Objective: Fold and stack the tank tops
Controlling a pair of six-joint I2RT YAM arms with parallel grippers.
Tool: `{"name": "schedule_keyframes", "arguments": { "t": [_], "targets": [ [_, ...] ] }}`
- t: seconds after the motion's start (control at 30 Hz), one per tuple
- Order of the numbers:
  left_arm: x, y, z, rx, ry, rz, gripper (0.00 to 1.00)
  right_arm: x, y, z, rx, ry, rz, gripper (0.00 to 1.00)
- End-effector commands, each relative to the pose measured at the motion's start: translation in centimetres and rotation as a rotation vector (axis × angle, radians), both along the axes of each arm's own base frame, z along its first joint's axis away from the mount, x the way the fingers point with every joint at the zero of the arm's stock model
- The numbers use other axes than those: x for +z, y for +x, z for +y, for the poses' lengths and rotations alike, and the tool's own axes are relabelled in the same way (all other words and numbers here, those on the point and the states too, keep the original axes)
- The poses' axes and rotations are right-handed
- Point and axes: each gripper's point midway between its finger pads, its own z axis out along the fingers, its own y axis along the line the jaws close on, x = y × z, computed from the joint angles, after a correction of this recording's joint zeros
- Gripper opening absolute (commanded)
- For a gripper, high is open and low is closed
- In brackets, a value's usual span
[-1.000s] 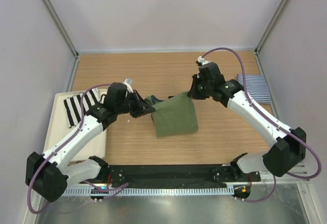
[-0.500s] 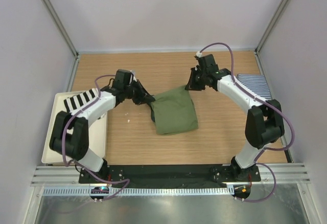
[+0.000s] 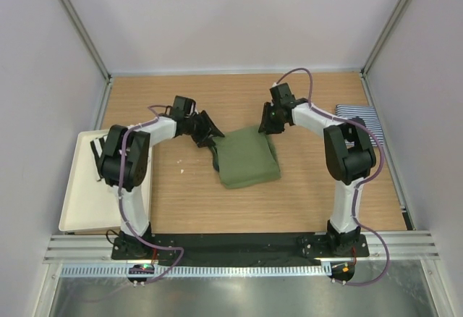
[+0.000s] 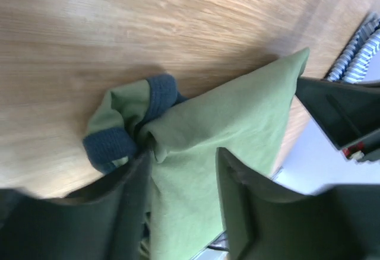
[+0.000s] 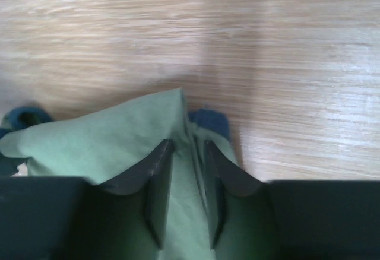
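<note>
The olive green tank top [image 3: 246, 159] lies folded in a rough square at the table's middle; its navy trim [image 4: 160, 91] bunches at the far left corner. My left gripper [image 3: 210, 136] is at that corner, its jaws apart [image 4: 183, 153] with green cloth [image 4: 237, 111] lying loose between them. At the far right corner my right gripper [image 3: 265, 125] stands open [image 5: 189, 143] astride a fold of the green cloth [image 5: 101, 141], with navy trim [image 5: 209, 120] just beyond. The striped tank top [image 3: 359, 116] lies folded at the right edge, apart from both grippers.
A white tray [image 3: 79, 208] sits at the left edge, and a bit of black-and-white striped cloth [image 3: 96, 156] shows on it beside the left arm. Grey walls close off the back and both sides.
Both arms stretched toward the back and laid the green top's far edge down flat. Both pairs of jaws went from shut on the cloth to apart.
</note>
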Motion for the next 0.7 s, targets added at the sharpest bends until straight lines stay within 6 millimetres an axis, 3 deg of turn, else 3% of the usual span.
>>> {"name": "schedule_keyframes", "arguments": {
  "t": [0.0,0.07,0.13,0.23,0.37,0.5,0.53,0.57,0.67],
  "targets": [
    [3.6,2.4,-0.2,-0.015,-0.016,-0.126,0.56,3.1,2.8,-0.1,-0.033,0.014,-0.119,0.43],
    [4.4,2.1,0.2,-0.016,0.010,-0.140,0.69,3.8,2.5,-0.3,-0.032,0.011,-0.136,0.55],
    [6.2,1.7,0.8,-0.018,0.050,-0.197,0.77,5.6,1.6,-0.7,-0.025,0.019,-0.177,0.57],
    [7.5,0.2,0.9,-0.047,0.113,-0.237,0.78,8.2,-0.3,-1.1,-0.006,0.038,-0.222,0.56],
    [9.9,-2.6,-0.9,-0.117,0.107,-0.273,0.72,10.1,-4.1,-0.1,0.102,0.140,-0.231,0.47],
    [9.4,-4.8,-3.4,-0.190,0.031,-0.245,0.59,10.1,-10.1,3.0,0.299,0.370,-0.136,0.33],
    [9.5,-4.5,-3.7,-0.194,0.012,-0.258,0.55,10.5,-11.0,3.4,0.325,0.411,-0.135,0.27],
    [8.6,-4.2,-3.7,-0.186,0.018,-0.241,0.54,9.4,-12.6,3.6,0.323,0.465,-0.076,0.25],
    [7.5,-2.7,-4.1,-0.184,0.007,-0.238,0.48,10.2,-14.8,5.3,0.408,0.631,-0.064,0.19]
  ]
}}
